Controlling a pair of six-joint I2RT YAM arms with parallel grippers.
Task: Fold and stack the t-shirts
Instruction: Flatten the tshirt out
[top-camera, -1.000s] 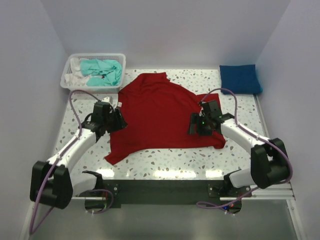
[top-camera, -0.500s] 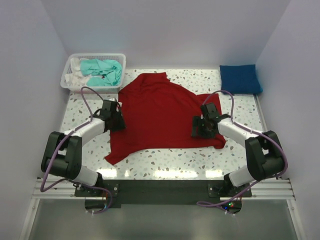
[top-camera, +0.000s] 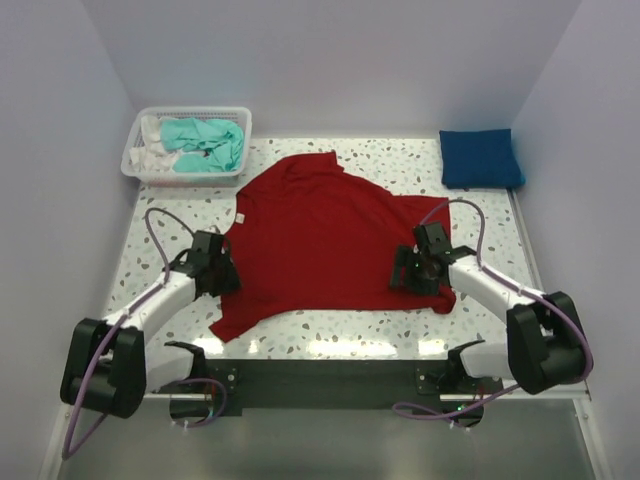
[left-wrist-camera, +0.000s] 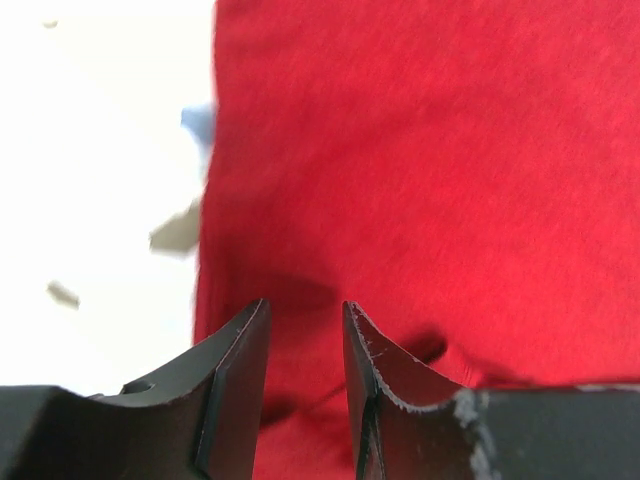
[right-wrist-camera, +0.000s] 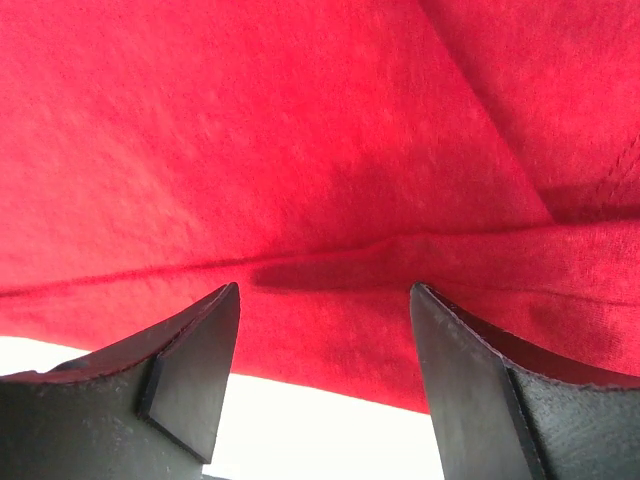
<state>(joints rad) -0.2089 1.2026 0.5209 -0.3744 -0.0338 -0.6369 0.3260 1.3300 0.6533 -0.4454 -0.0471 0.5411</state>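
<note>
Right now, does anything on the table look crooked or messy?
Yes. The red t-shirt lies skewed across the table, collar toward the left, its near hem wrinkled and uneven. The teal t-shirt is bunched in the white mesh basket. The blue t-shirt sits neatly folded.

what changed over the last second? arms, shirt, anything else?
Both arms drew back toward the near edge, so the left gripper and right gripper now sit closer to their bases. The red t-shirt slid the same way with them. The right jaws stand open over its hem; the left jaws are apart too and pinch no cloth. The blue t-shirt, basket and teal t-shirt stayed put.
</note>
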